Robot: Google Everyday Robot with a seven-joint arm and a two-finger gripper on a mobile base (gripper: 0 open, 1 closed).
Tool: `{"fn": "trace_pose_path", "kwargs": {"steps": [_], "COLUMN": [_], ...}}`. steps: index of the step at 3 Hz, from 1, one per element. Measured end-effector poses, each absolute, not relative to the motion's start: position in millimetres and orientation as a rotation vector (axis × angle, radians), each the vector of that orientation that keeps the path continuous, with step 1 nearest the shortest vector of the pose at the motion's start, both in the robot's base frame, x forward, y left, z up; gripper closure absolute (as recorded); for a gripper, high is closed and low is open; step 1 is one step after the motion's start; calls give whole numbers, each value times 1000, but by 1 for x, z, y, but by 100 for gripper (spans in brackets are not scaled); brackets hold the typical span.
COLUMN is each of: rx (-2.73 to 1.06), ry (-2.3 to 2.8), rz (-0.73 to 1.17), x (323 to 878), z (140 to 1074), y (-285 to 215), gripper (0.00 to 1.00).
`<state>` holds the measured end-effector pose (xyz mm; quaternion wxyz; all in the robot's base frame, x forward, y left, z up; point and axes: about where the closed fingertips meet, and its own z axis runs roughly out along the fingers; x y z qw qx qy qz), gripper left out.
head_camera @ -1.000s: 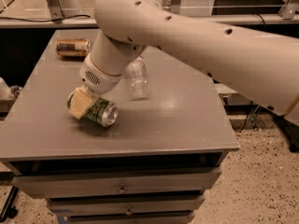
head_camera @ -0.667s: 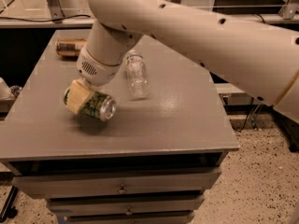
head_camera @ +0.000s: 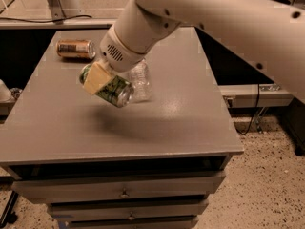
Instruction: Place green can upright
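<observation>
Claw [head_camera: 97, 78] gripping tilted green can [head_camera: 113, 90] above grey table [head_camera: 181, 123], speckled floor [head_camera: 267, 190]

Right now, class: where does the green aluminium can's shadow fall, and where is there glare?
Camera view: the gripper holds the green aluminium can tilted above the grey tabletop; its soft shadow lies directly beneath; faint sheen right of the clear plastic bottle.

Gold-brown can [head_camera: 75, 48] lying far-left on table [head_camera: 190, 109] — clear bottle [head_camera: 141, 81] (partly hidden) mid-table.
</observation>
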<state>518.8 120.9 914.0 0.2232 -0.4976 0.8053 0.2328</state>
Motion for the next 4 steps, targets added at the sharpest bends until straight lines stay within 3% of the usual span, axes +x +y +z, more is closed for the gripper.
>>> {"fn": "trace_pose_path", "kwargs": {"steps": [4], "rx": [-951], "ry": [1800], "rz": [856], "x": [503], "z": [953], "y": [44], "gripper": [100]}}
